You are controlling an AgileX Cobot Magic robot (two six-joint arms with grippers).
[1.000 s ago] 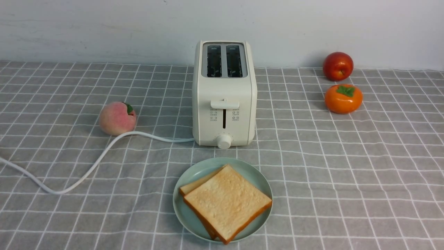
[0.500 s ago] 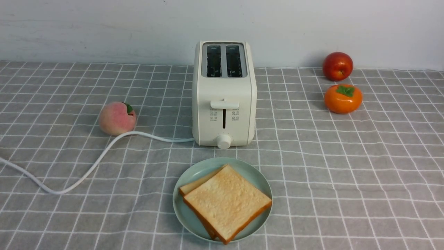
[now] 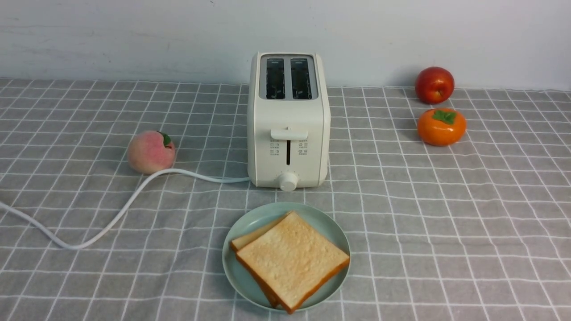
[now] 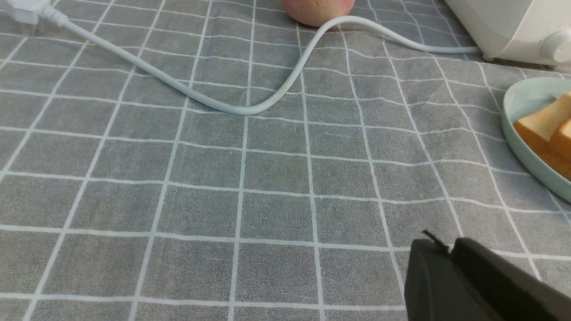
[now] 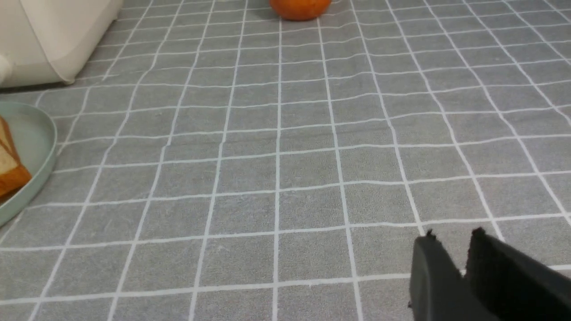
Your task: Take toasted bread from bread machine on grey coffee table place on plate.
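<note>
While both toast slices (image 3: 292, 261) overlap on the plate (image 3: 334, 236), the left tool (image 4: 448, 252) and right tool (image 5: 459, 249) hold nothing, the right one slightly spread.

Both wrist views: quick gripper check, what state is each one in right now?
Left gripper: tips close together, holding nothing; closed.
Right gripper: open slightly, holding nothing.

The kind of place is hard to tell: only a counter (image 3: 446, 232) in grey checked cloth against a plain, faintly scuffed pale wall (image 3: 178, 40). The toaster (image 3: 289, 116), plate (image 3: 330, 232) and fruit (image 3: 441, 127) suggest a kitchen or dining spot.
</note>
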